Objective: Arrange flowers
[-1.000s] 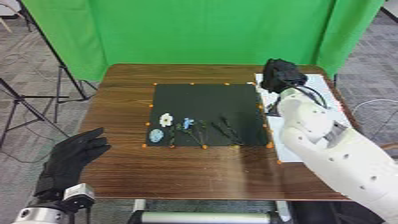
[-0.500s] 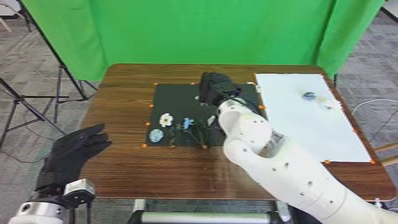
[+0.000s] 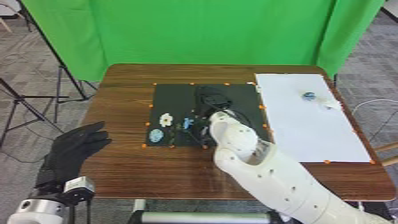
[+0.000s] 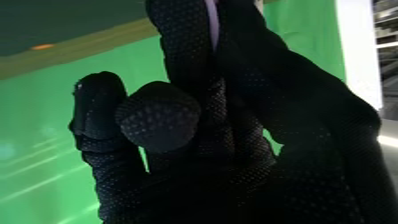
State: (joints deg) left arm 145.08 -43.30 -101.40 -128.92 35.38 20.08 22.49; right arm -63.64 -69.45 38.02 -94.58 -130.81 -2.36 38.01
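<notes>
The right arm (image 3: 280,177) slants up from the bottom edge, its right hand (image 3: 211,100) over the black mat (image 3: 175,97). The left hand (image 3: 69,152) is by the table's left edge, fingers relaxed and apart. A white flower (image 3: 166,119) and a blue one (image 3: 188,122) lie on the mat; two blooms (image 3: 308,95) lie on the white sheet (image 3: 311,137). In the wrist view, a pale strip (image 4: 213,22) shows against the right hand (image 4: 266,185) (held or not, I cannot tell).

Wooden table (image 3: 178,175) bears 1 black mat (image 3: 181,93), 1 white sheet (image 3: 311,135).
</notes>
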